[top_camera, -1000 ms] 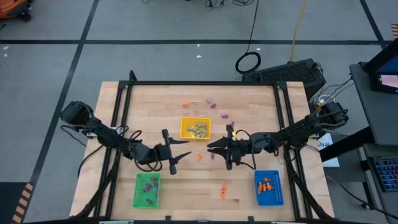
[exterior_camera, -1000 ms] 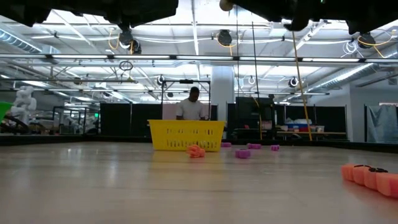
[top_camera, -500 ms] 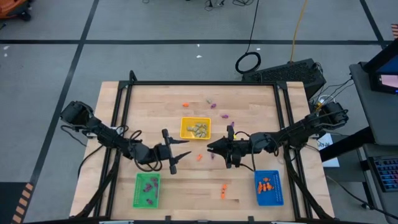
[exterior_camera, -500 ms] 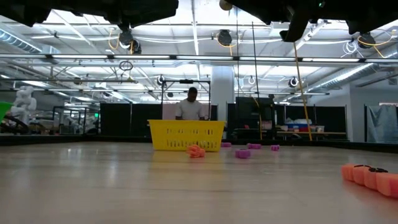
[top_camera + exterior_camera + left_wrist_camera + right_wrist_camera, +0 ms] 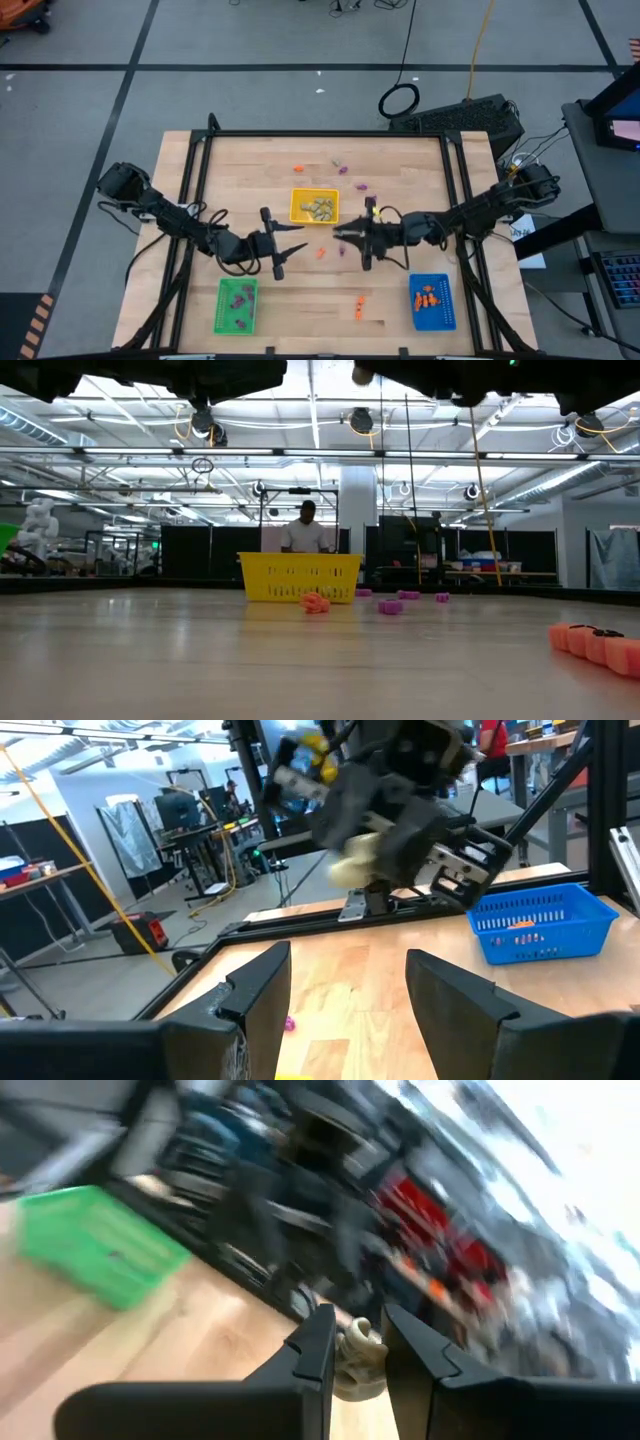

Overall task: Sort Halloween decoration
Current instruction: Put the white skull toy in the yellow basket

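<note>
My right gripper (image 5: 339,233) hangs above the table's middle, just right of the yellow tray (image 5: 296,213), shut on a pale beige trinket (image 5: 357,1348). The trinket also shows in the left wrist view (image 5: 350,863). My left gripper (image 5: 299,238) faces it from the left, open and with nothing between its fingers (image 5: 348,990). Loose orange trinkets (image 5: 320,252) and purple trinkets (image 5: 342,250) lie on the wood below and at the far side (image 5: 343,169). My right gripper pinches the pale trinket (image 5: 359,1342) between its two fingers, near their free ends. The fingers come roughly level from the table's right side, pointing left. The trinket is lifted clear of the table.
The yellow tray holds pale trinkets (image 5: 318,207). A green tray (image 5: 222,310) at the near left holds purple ones, a blue tray (image 5: 445,305) at the near right holds orange ones. More orange pieces (image 5: 358,305) lie near the front edge. A person (image 5: 306,532) stands beyond the table.
My right gripper has rolled a little about the line it points along, staying where it was, with the pale trinket still between its fingers.
</note>
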`<state>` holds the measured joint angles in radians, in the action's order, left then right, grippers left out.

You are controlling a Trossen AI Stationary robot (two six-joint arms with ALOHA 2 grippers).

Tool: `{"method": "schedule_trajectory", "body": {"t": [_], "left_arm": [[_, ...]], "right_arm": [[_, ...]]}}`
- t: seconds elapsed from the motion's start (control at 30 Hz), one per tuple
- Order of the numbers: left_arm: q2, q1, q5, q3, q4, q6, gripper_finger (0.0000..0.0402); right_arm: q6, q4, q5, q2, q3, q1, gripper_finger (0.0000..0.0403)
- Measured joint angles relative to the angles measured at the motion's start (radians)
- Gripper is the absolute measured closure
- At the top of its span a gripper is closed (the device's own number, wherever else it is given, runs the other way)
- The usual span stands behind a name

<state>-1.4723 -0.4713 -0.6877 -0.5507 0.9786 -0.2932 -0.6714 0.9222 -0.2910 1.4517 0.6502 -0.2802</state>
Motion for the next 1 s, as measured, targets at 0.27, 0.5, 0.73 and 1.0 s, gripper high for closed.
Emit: {"method": "schedule_trajectory", "body": {"t": [0.27,0.5,0.73,1.0], "left_arm": [[0.0,0.001,-0.038,0.0,0.0,0.05,0.0199],[0.0,0.001,-0.105,-0.001,-0.002,0.048,0.0199],[0.0,0.002,-0.107,-0.001,-0.025,0.051,0.0199],[0.0,0.006,-0.107,-0.001,-0.049,0.052,0.0199]], "right_arm": [[0.385,-0.042,-0.154,0.0,0.001,0.096,0.0355],[0.792,-0.174,-0.142,0.0,0.012,0.236,0.0355],[0.947,-0.284,-0.017,0.053,0.069,0.313,0.0355],[0.949,-0.285,0.006,0.163,0.116,0.326,0.0355]]}}
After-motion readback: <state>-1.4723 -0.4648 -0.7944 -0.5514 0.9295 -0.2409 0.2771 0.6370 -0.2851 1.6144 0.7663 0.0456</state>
